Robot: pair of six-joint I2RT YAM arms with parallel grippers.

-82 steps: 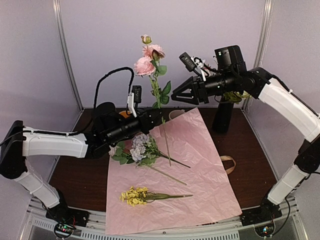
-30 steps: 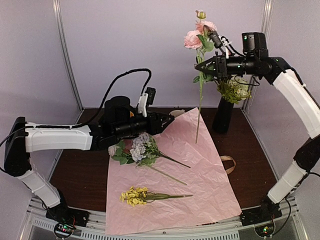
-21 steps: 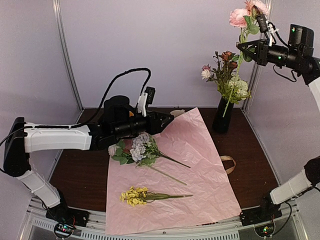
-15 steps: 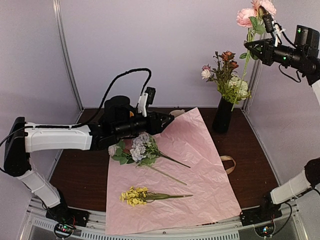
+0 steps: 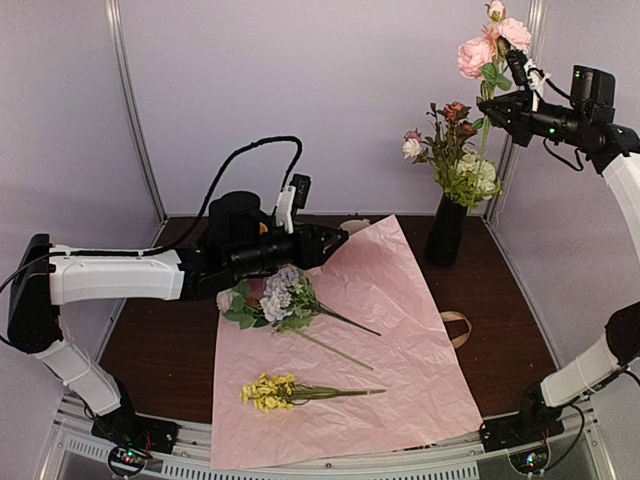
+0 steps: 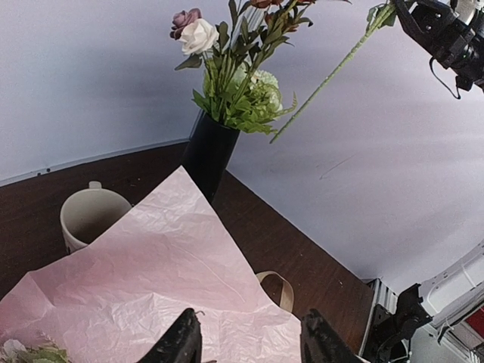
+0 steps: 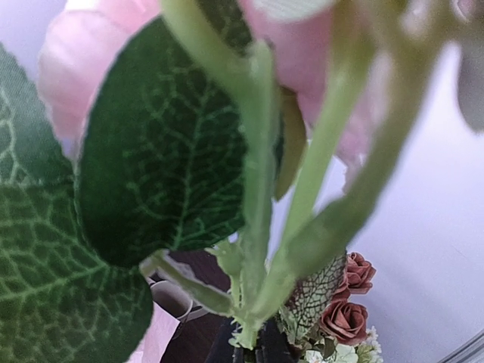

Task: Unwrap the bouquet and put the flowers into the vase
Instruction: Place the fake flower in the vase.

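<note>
The bouquet lies undone: pink paper (image 5: 380,330) is spread flat, with a lilac flower bunch (image 5: 280,296) and a yellow cluster (image 5: 268,392) on it. My right gripper (image 5: 500,104) is shut on the stem of a pink-bloomed flower (image 5: 482,48), held high just above and right of the black vase (image 5: 444,230). The stem's lower end hangs free beside the flowers (image 5: 455,160) standing in the vase. In the right wrist view the stem (image 7: 257,227) and a leaf (image 7: 166,151) fill the frame above that gripper (image 7: 257,352). My left gripper (image 5: 335,240) (image 6: 246,342) hovers open and empty over the paper's far corner.
A cream mug (image 6: 91,215) stands behind the paper, left of the vase (image 6: 206,155). A beige ribbon loop (image 5: 457,326) lies on the dark table right of the paper. Frame posts and lilac walls close in the back and sides.
The right arm took the pink flower from the left gripper, swung it up and right from over the paper to above the vase, then lowered it slightly. The left arm stayed still this last second.
</note>
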